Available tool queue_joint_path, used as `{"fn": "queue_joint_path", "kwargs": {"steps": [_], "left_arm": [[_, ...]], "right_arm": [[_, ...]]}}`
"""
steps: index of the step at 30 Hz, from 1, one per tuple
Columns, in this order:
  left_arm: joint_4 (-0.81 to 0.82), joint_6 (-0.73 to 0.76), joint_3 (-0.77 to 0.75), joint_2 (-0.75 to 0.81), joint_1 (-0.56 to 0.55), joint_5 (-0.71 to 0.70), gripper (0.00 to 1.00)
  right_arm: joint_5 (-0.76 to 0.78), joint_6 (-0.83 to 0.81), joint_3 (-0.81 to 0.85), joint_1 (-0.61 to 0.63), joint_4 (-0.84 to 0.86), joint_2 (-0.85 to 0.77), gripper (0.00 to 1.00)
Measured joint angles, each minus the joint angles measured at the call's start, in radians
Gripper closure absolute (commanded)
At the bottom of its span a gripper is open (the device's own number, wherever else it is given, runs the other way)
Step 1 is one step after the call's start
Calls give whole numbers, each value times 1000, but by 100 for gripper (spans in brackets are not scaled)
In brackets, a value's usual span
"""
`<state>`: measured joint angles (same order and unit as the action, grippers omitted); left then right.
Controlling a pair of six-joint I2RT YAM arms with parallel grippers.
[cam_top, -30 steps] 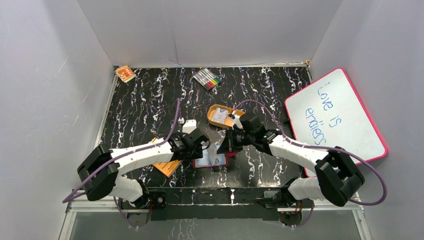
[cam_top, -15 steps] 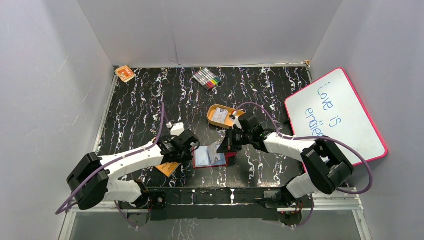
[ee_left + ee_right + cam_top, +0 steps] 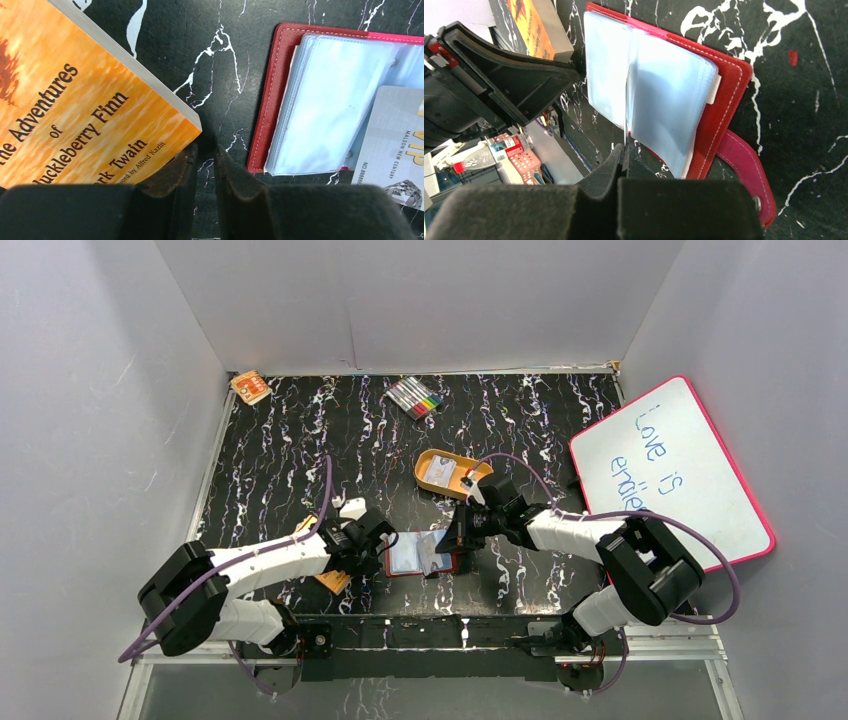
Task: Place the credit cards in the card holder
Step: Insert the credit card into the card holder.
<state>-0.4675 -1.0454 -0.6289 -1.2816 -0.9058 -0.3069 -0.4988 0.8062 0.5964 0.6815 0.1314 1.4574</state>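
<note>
The red card holder (image 3: pixel 447 564) lies open on the black table, its clear pockets (image 3: pixel 330 100) facing up. My right gripper (image 3: pixel 625 146) is shut on a credit card (image 3: pixel 627 100), which stands on edge among the pocket leaves. In the left wrist view that silver card (image 3: pixel 395 135) rests over the holder's right half. My left gripper (image 3: pixel 205 150) hovers just left of the holder's red edge (image 3: pixel 272 90). Its jaws stand a narrow gap apart with nothing between them. The snap tab (image 3: pixel 744 165) sticks out on the holder's right side.
An orange paperback (image 3: pixel 75 100) lies just left of my left gripper. An orange-tan oval tin (image 3: pixel 432 483) holding a pale card stands behind the holder. Markers (image 3: pixel 415 397) and a small orange pack (image 3: pixel 250 387) lie at the back. A whiteboard (image 3: pixel 665 475) leans at the right.
My left gripper has narrowed and drawn back to the left, off the holder. My right gripper has brought the card lower, down into the open pockets.
</note>
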Motion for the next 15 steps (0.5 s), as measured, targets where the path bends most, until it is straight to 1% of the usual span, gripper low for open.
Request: {"fn": "queue_joint_path", "kwargs": {"steps": [15], "left_arm": [[27,2,0,-14,0,19,83]], "right_arm": [[-37,33,-19,-1,60,29,100]]}}
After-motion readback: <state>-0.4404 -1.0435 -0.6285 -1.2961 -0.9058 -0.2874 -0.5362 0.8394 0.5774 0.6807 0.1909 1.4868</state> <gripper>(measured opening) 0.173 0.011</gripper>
